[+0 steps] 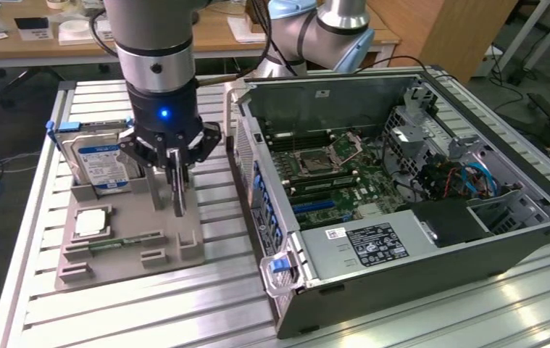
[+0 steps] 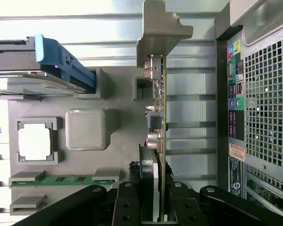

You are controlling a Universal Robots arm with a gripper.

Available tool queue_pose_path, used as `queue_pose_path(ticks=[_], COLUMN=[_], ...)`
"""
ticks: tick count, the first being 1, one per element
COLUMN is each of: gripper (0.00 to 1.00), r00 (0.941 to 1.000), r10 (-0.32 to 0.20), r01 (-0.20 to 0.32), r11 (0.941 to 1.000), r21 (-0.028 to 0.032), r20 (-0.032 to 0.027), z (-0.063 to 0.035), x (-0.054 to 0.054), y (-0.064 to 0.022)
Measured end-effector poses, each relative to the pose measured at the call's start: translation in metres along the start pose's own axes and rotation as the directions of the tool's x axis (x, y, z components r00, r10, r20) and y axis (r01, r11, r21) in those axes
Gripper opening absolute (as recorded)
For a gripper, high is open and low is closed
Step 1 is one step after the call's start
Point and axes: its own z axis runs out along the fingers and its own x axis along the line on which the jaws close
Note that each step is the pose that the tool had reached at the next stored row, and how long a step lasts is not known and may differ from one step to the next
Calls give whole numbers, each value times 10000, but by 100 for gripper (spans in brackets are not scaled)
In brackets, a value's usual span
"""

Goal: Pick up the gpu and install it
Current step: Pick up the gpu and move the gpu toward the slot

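above the grey fixture tray [image 1: 130, 210] on the slatted desk [image 1: 159, 312], the jaws are clamped on the gpu [image 1: 178, 192], which hangs upright and edge-on with its metal bracket end pointing sideways. it is between the blue-labelled hard drive [image 1: 101, 163] and the open computer case [image 1: 506, 239], with a cpu chip [image 1: 91, 222] and a ram stick [image 2: 61, 179] lying in the tray nearby.

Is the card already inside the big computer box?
No, the gpu is clamped in the gripper over the gray tray, outside the computer case.
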Motion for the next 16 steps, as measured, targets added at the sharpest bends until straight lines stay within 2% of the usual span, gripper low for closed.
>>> queue_pose_path(ticks=[16], gripper=[28], r00=[10000], r10=[0], r01=[0], r11=[10000], r21=[-13], r20=[0], z=[-379], x=[-1], y=[19])
